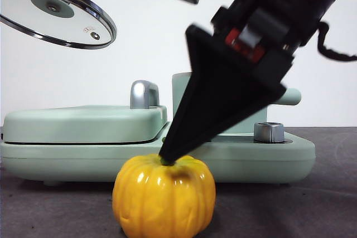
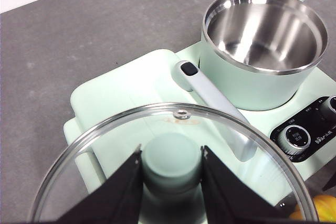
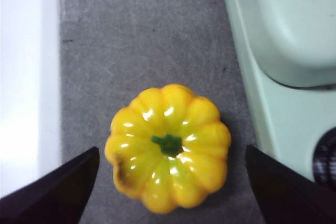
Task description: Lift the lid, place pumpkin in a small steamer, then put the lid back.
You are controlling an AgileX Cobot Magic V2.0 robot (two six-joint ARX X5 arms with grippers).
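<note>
High over the left end of the counter, the left gripper (image 2: 170, 182) has its jaws clamped on the mint-green knob of the glass lid (image 1: 56, 12), holding it tilted in the air, well clear of everything below. Under it sits the long mint-green appliance base (image 1: 167, 160) with its flat griddle cover (image 1: 83, 124) and chrome handle (image 1: 144, 94). Further right on that base stands the small steamer (image 2: 260, 45), uncovered, its steel bowl bare inside. At the front edge of the counter, just before the base, the pumpkin (image 3: 168, 148) rests upright on the grey surface. The right gripper (image 3: 170, 182) hangs directly above it with jaws spread wide, one on each side and neither touching the ribs; in the front view its dark tip seems level with the green stem. The step in hand looks to be the pick-up: the jaws should probably sink further until they straddle the widest ribs, staying centred on the stem, then close gently, since the glossy shell may slip. A silver knob (image 1: 269, 132) sits close behind, so the lift is best taken straight up.
</note>
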